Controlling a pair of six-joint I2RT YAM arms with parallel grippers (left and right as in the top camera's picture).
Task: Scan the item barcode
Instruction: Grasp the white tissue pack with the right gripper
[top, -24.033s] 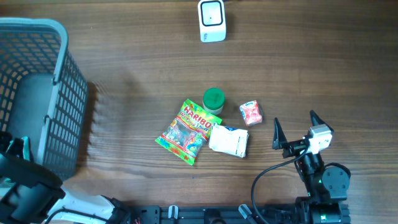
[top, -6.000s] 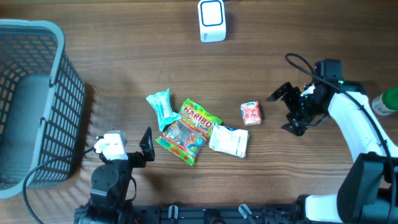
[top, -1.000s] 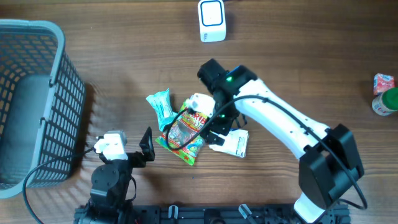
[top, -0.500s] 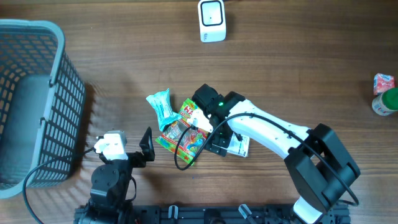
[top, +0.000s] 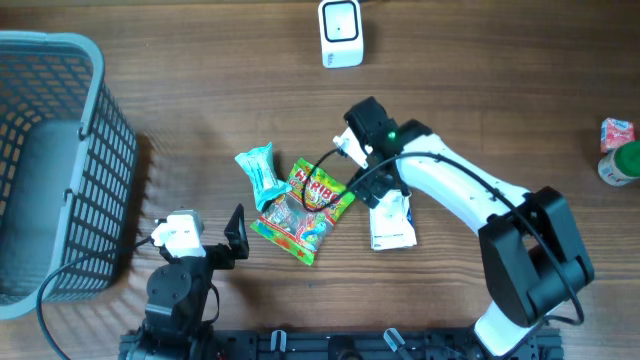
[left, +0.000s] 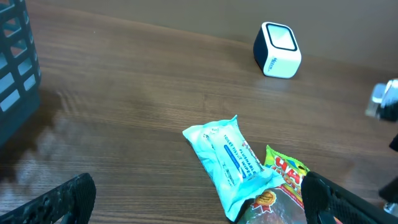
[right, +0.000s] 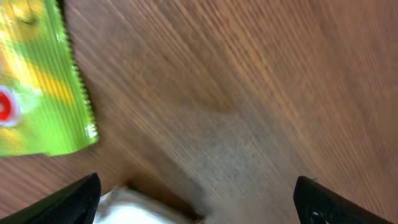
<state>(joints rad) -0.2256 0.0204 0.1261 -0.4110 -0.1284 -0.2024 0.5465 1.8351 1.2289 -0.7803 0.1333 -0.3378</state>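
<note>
Right gripper (right: 196, 186) is hovering, jaws spread and empty, by the white packet (top: 395, 225) at frame centre beside the Haribo bag (top: 305, 205); looks like the pick step, next needing a clamp and then a carry to the top-centre scanner (top: 341, 32).

You are working a mock shop checkout: white barcode scanner (top: 341, 33) sitting beyond the right claw (top: 382, 188), grey shopping basket (top: 90, 150) standing off to its left, sweets bag (top: 305, 210) lying beside it.

A dark brown wooden desk (top: 520, 60) fills every view (grain running left to right from above), evenly lit, shadows faint.
</note>
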